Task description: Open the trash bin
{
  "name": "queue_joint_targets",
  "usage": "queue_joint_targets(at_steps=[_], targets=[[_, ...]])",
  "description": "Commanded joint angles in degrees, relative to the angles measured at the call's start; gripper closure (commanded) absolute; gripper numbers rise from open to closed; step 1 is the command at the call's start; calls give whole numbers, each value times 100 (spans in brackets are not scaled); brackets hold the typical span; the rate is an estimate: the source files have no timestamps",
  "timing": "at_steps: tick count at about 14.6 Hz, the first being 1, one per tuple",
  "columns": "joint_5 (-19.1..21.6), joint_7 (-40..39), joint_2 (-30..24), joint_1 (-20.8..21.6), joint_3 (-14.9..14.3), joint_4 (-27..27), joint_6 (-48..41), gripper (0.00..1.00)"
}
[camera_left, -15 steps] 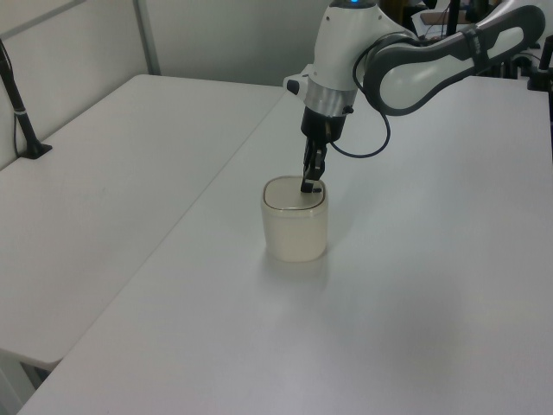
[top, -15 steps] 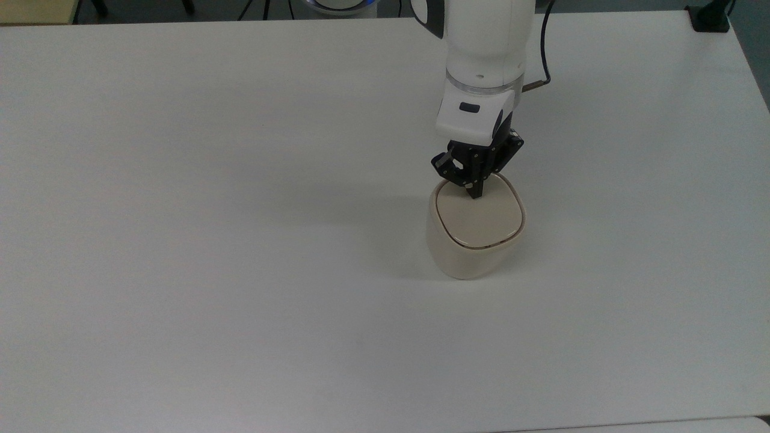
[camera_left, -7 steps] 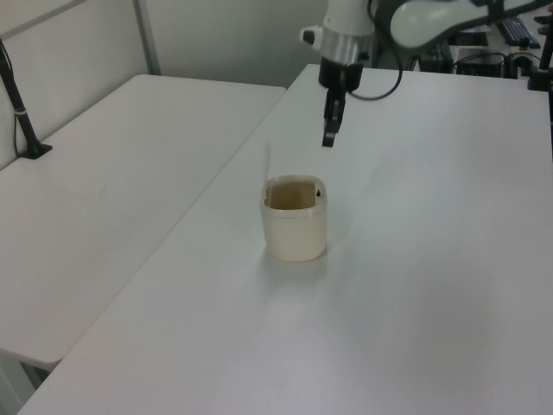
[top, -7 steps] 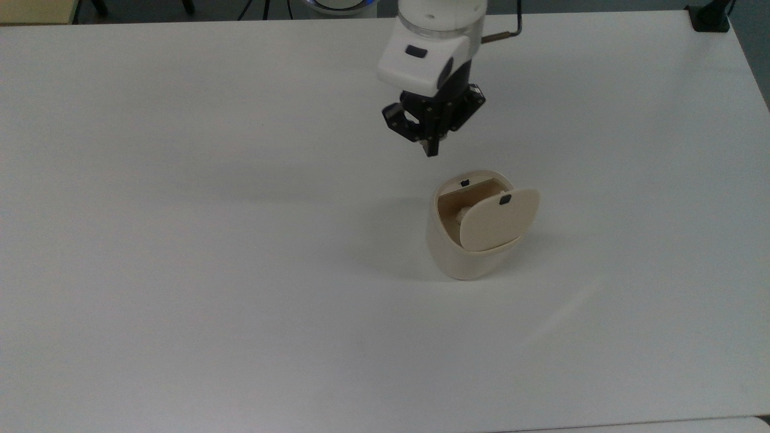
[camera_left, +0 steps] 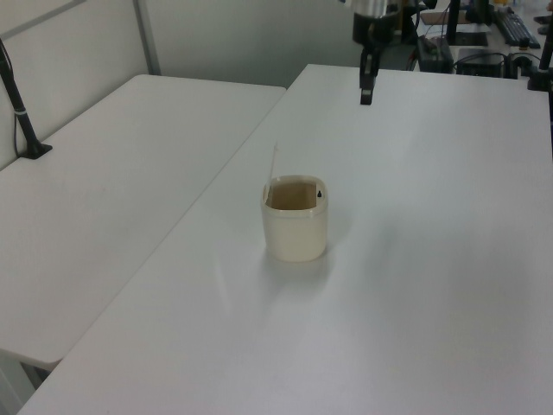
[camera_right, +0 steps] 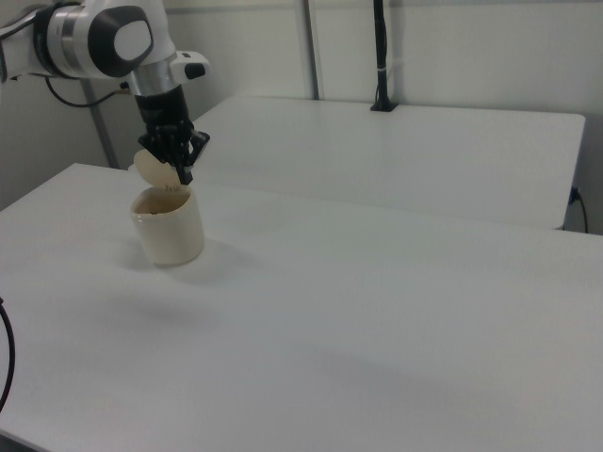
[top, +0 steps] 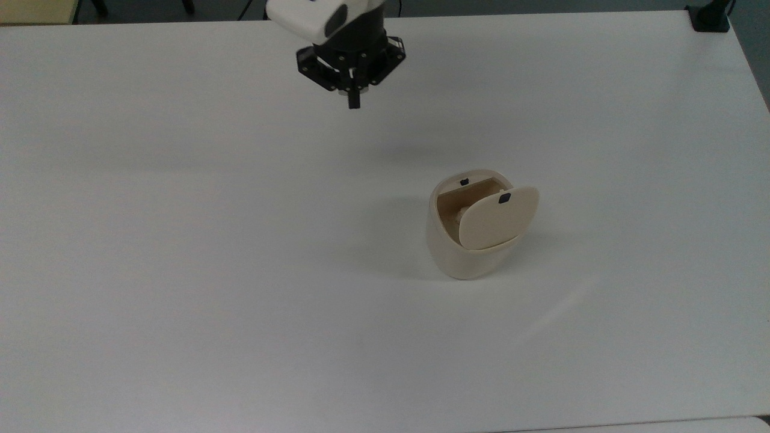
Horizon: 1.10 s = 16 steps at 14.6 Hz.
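The cream-beige trash bin [top: 463, 258] stands on the white table with its lid [top: 498, 218] swung up on its hinge, so the inside shows. A small black latch [top: 464, 181] sits on the rim's far edge, and a matching black tab [top: 504, 198] is on the lid. In the left view the bin [camera_left: 295, 232] shows its lid [camera_left: 274, 162] edge-on and upright. My gripper [top: 353, 101] hangs shut and empty above the table, well off toward the top view's upper left of the bin. The right view shows the gripper [camera_right: 185, 173] above the bin [camera_right: 170, 234].
The white table [top: 180, 270] spreads wide around the bin. A black clamp [top: 710, 18] sits at the top view's far right corner. A second table [camera_left: 112, 173] adjoins at the left view's left, with a black post [camera_left: 22, 112] on it.
The lid was flat with my fingertips on its far edge; it has sprung up. My gripper has risen and moved away toward the top view's upper left.
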Motion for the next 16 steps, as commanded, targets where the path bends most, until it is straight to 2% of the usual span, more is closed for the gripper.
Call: queue_joint_targets(at_steps=[1,3,4,6,10,12,16], targets=[[-189,31,-381,-227,7,-209,-337,100],[-216,31,-425,-297,7,-244,-408,98],[-224,22,-425,-297,-2,-253,-425,92],[-391,31,-425,-306,-2,-270,-495,71],[-541,-5,-425,-332,-2,-253,-540,11],[-541,39,-460,-333,-28,-253,-540,0],[-532,162,-478,-324,-63,-253,-549,0]])
